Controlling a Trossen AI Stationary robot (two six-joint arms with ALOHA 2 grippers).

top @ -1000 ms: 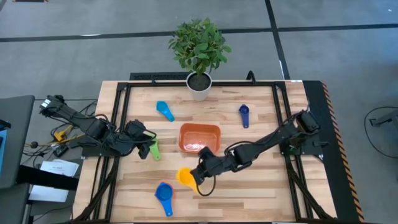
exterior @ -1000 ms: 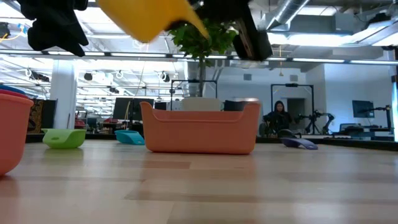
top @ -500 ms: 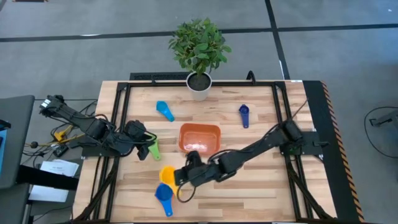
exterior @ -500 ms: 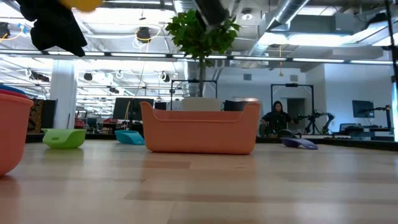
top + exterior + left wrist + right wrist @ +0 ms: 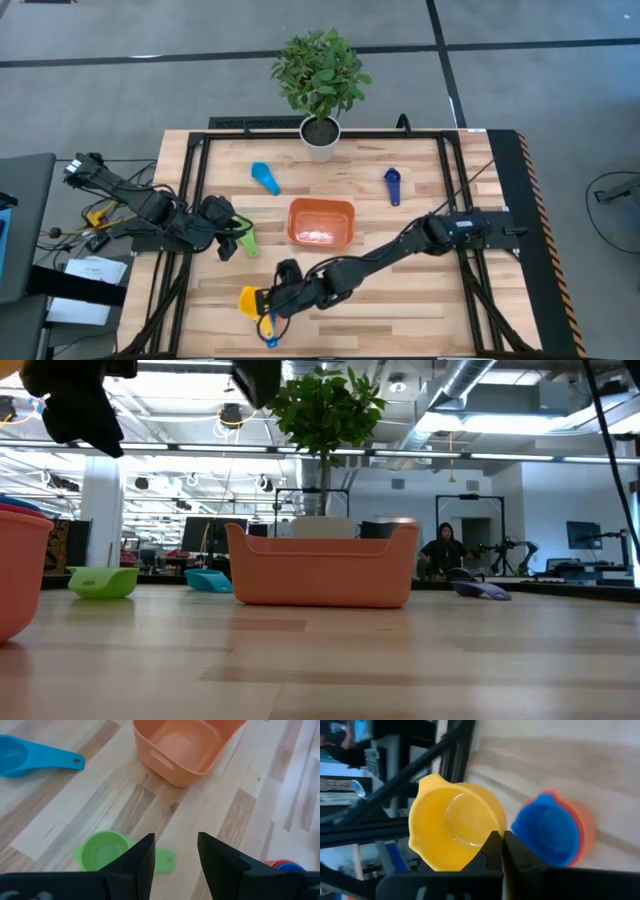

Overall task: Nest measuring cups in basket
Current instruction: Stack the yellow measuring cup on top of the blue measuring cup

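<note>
My right gripper (image 5: 272, 300) hangs near the table's near-left part, shut on the yellow cup (image 5: 250, 298). In the right wrist view the yellow cup (image 5: 455, 827) sits beside a blue cup nested in an orange-red one (image 5: 547, 832). From above, the blue handle (image 5: 268, 335) shows below the gripper. My left gripper (image 5: 175, 855) is open above the green cup (image 5: 102, 852), which rests on its base. The orange basket (image 5: 320, 222) stands mid-table. The light blue cup (image 5: 265, 178) and the navy cup (image 5: 392, 185) lie on the far part. My right gripper pinches the yellow cup between its two fingers at the rim's edge (image 5: 490, 837); the handle shows beside the fingers (image 5: 512, 852). They reach slanting down from the table's right side. The cup is lifted clear, sticking out beyond the fingertips toward the table's left.
A white pot with a green plant (image 5: 320, 135) stands at the far edge. Black rails (image 5: 190, 200) run along the table's left and right sides. The nested stack (image 5: 15, 575) stands close to the low camera. Bare wood lies right of the basket.
My right gripper has carried the yellow cup from beside the basket's near-left corner toward the table's left and a little toward the near edge, ending over the blue nested stack. It has stayed shut. The left arm has kept still.
</note>
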